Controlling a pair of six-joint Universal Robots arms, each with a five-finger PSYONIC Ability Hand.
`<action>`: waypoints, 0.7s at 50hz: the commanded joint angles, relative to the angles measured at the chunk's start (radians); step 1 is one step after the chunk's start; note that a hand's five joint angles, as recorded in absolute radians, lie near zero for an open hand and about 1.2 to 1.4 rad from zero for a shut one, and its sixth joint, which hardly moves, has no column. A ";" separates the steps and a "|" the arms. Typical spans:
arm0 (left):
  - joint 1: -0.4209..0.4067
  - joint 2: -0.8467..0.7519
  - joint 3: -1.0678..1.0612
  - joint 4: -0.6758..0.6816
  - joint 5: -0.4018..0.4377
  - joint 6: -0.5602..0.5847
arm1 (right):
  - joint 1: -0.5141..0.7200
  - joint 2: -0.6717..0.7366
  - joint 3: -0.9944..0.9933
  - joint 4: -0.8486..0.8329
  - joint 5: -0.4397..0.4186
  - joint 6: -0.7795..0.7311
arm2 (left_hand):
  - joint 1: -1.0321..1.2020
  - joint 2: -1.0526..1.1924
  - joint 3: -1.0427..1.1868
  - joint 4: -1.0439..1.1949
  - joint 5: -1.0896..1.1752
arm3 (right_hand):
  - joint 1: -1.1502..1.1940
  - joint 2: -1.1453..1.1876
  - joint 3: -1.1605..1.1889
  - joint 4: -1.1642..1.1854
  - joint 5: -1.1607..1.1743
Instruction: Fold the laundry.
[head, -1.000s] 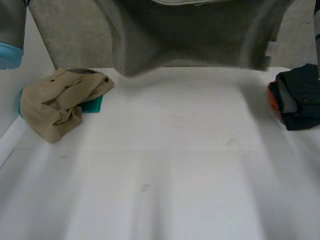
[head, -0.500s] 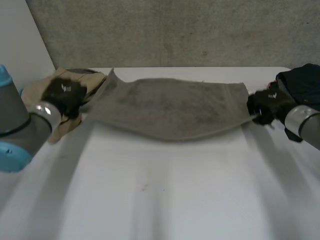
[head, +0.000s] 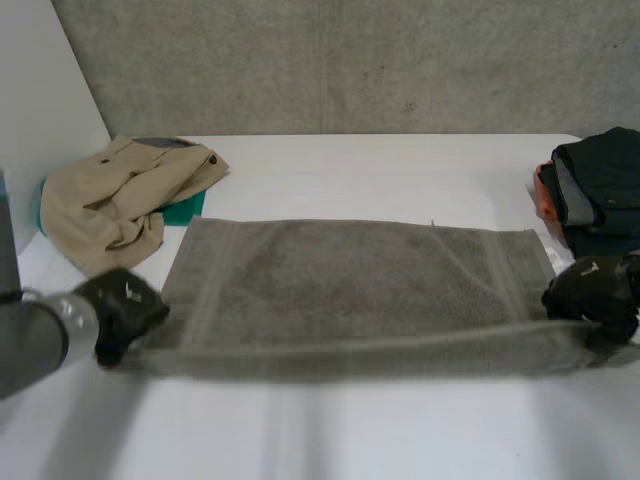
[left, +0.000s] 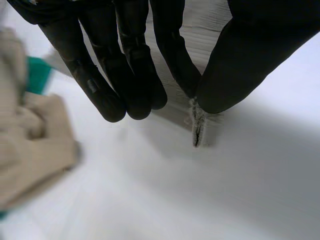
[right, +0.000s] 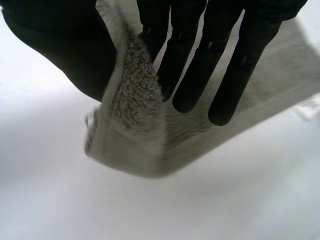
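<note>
A grey towel (head: 350, 285) lies spread across the middle of the white table (head: 350, 440), its near edge lifted and stretched taut. My left hand (head: 122, 310) pinches the near left corner; in the left wrist view the towel corner (left: 198, 125) sits between the thumb (left: 240, 65) and fingers (left: 130, 70). My right hand (head: 592, 293) pinches the near right corner; in the right wrist view the towel (right: 135, 130) is clamped between thumb (right: 65, 50) and fingers (right: 200, 55).
A crumpled beige garment (head: 115, 200) lies at the back left over a teal item (head: 185, 209). A dark folded pile (head: 600, 190) with an orange piece (head: 545, 205) sits at the right edge. A grey wall (head: 350, 60) stands behind the table.
Both hands have pulled the towel down and toward the front. It went from held high, to hanging at the back, to lying spread on the table with both corners still pinched.
</note>
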 joint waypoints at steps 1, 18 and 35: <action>-0.047 -0.195 0.320 0.109 -0.032 -0.102 | 0.046 0.097 -0.068 -0.269 0.003 0.142 | 0.245 0.200 0.207 0.202 0.244 | 0.257 0.219 0.207 0.198 0.216; -0.199 -0.791 1.205 0.137 -0.231 -0.190 | 0.172 0.338 -0.275 -0.832 0.135 0.405 | 0.245 0.200 0.207 0.202 0.244 | 0.257 0.219 0.207 0.198 0.216; -0.256 -0.893 1.339 0.203 -0.278 -0.210 | 0.210 0.476 -0.488 -0.858 0.293 0.438 | -0.977 -1.021 -1.015 -1.020 -0.978 | -0.965 -1.003 -1.015 -1.024 -1.006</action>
